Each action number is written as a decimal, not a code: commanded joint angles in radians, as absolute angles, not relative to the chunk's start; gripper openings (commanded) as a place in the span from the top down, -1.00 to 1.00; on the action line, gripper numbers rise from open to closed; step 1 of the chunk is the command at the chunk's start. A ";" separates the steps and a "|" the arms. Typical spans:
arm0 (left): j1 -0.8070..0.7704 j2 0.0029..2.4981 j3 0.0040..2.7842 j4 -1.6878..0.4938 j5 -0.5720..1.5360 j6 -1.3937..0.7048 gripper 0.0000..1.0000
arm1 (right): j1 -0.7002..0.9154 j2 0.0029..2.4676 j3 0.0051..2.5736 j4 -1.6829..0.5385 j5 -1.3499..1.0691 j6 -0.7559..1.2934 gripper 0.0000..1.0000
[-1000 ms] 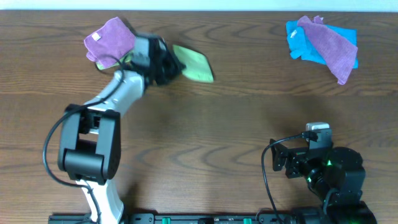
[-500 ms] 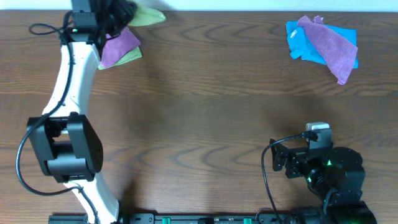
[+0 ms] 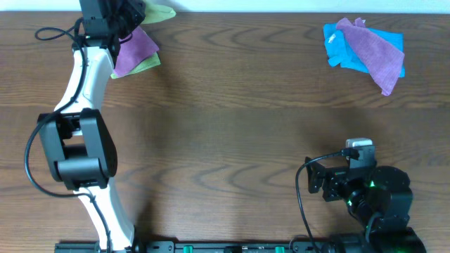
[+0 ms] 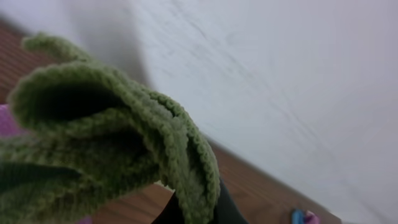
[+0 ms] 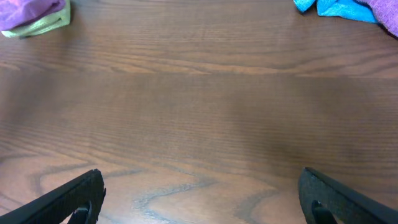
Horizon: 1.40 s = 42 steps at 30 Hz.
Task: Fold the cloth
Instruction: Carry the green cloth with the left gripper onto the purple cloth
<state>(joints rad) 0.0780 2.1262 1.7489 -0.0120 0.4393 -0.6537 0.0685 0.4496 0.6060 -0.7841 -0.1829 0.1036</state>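
Note:
The lime-green cloth point(image 3: 159, 13) hangs bunched from my left gripper point(image 3: 133, 11) at the table's far back-left edge. In the left wrist view the cloth point(image 4: 106, 137) fills the left half in thick folds. It is pinched at the bottom between the dark fingers point(image 4: 225, 210) of the left gripper point(image 4: 196, 214). A green strip point(image 3: 145, 65) pokes out under a purple cloth point(image 3: 135, 48); I cannot tell whether it belongs to the same cloth. My right gripper point(image 5: 199, 199) is open and empty, raised over bare wood at the front right.
A bright blue cloth point(image 3: 348, 49) with a second purple cloth point(image 3: 380, 48) on it lies at the back right. The right arm point(image 3: 369, 193) is folded at the front right. A pale wall point(image 4: 280, 74) rises behind the table's back edge.
My left gripper has swung the green cloth from the back middle, right of the purple cloth, to the far back-left corner. The right arm has not moved.

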 commanded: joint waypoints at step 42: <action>0.189 2.200 1.772 -0.352 0.287 -0.219 0.74 | 0.059 0.445 0.601 -0.783 -0.184 0.119 -0.98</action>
<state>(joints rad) 0.1799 2.1876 1.7493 -0.3408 0.3084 -0.2550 0.0685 0.4496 0.6060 -0.7841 -0.1829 0.1036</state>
